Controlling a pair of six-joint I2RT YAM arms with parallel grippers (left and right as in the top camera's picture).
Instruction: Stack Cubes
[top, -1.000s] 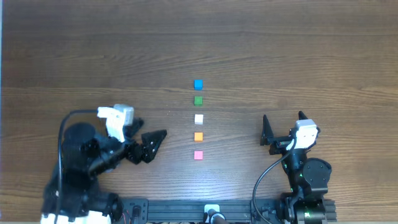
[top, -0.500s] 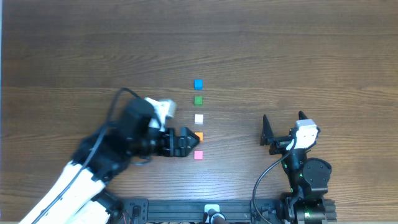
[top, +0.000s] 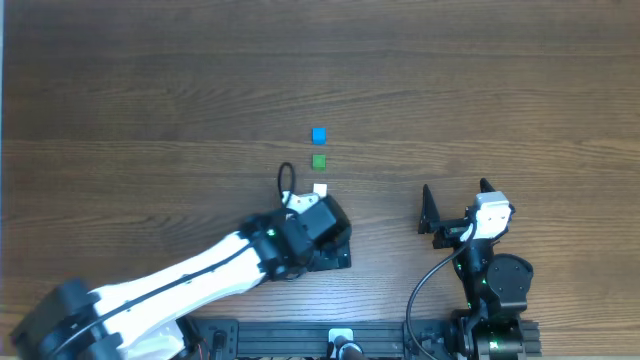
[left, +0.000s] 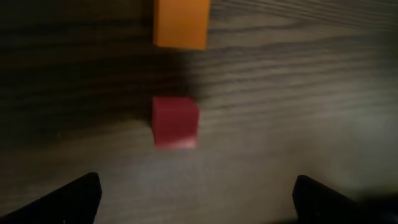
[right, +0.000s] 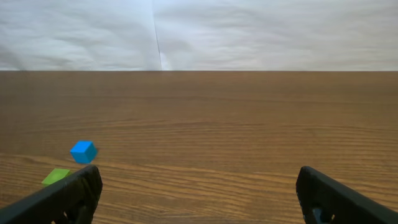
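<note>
left gripper (left: 198, 194) wide open, empty (above pink cube (left: 175, 122)) | right gripper (right: 199, 193) open, empty

Matt, grained wood counter (top: 150, 80). Smooth, matt, plastic-looking orange cube (left: 181, 23) and blue cube (right: 83, 151). Smooth white plastic left arm (top: 180, 285) shell.

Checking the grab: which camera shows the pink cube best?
Left wrist view: the pink cube lies unobstructed ahead of the open jaws. In the top view the left arm covers it; the right wrist view faces the blue cube.

A dark wood-grain table (top: 480, 80) spreads wide, with a pale white wall (right: 261, 34) behind it.
</note>
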